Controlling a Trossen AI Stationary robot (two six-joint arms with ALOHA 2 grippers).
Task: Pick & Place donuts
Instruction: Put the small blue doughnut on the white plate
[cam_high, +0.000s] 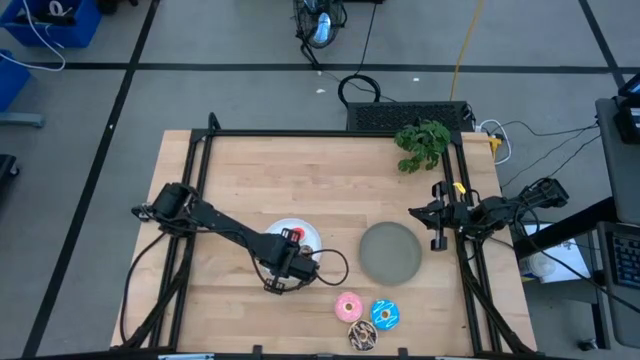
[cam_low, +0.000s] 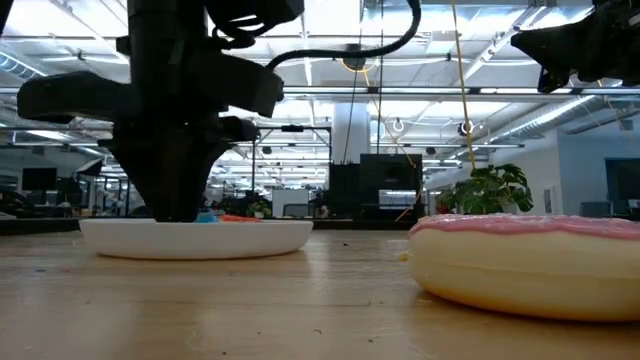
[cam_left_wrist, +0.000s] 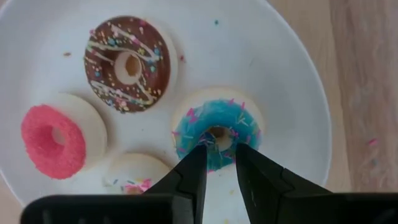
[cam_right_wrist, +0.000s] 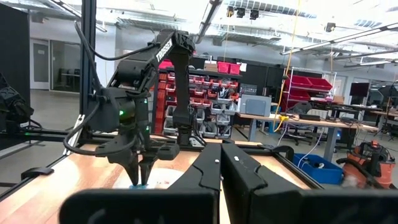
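Observation:
Four tiny donuts lie flat on the white plate (cam_left_wrist: 273, 56): brown (cam_left_wrist: 127, 62), red (cam_left_wrist: 55, 140), blue (cam_left_wrist: 217, 124), and pink-white (cam_left_wrist: 134, 177), which is half hidden behind my finger. My left gripper (cam_left_wrist: 220, 152) points down over the plate (cam_high: 305, 232) and is closed to a narrow gap over the blue donut. Three larger donuts, pink (cam_high: 348, 306), blue sprinkled (cam_high: 386, 315) and brown (cam_high: 362, 337), rest on the wood near the table's near edge. My right gripper (cam_high: 437, 215) waits, shut, at the right edge. My left gripper comes from above, pointing down, and its fingertips (cam_left_wrist: 200, 155) are still apart over the blue donut at the near part of its ring (cam_left_wrist: 217, 155), beside the hole. The donut lies flat on the white plate; the fingers hide how deep they reach.
A grey plate (cam_high: 390, 252) sits right of the white one, with bare wood between them. A green plant (cam_high: 422, 143) stands at the far right corner. The black frame rails (cam_high: 330, 133) border the table. The pink donut (cam_low: 530, 260) fills the low view's right foreground.

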